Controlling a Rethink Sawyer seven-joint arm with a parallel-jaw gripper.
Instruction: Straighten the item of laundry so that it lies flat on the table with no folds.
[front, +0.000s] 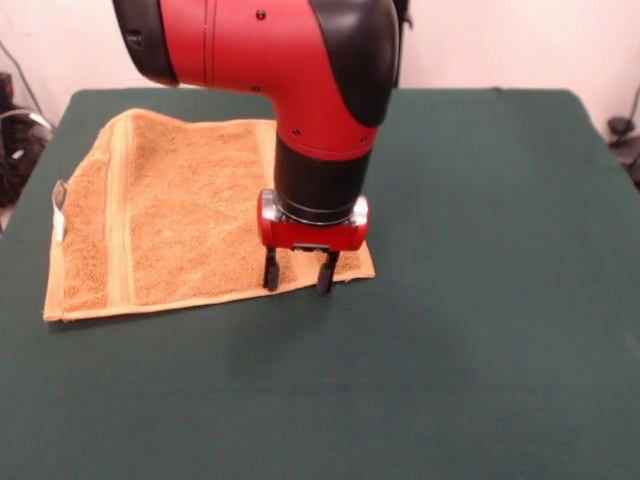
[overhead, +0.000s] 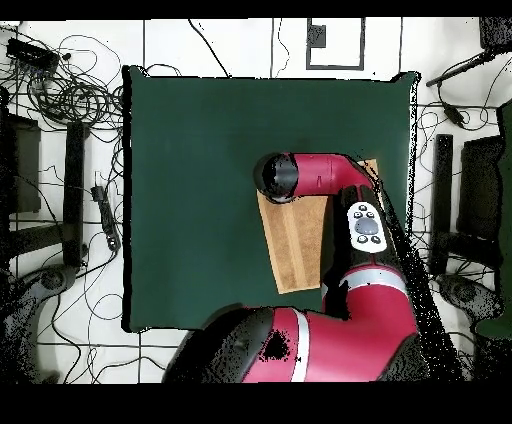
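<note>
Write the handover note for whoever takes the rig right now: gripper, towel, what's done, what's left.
Gripper: jaws open, pointing down, tips at the towel's near corner on the side away from the tag; nothing gripped.
Towel: on the table, toward the front view's left side, well inside the edges. White tag on its left edge.
Done: towel looks mostly spread out.
Left: the far left corner seems slightly raised and the outline is skewed; the part under the arm is hidden in both views. Check that, then smooth any remaining fold.
</note>
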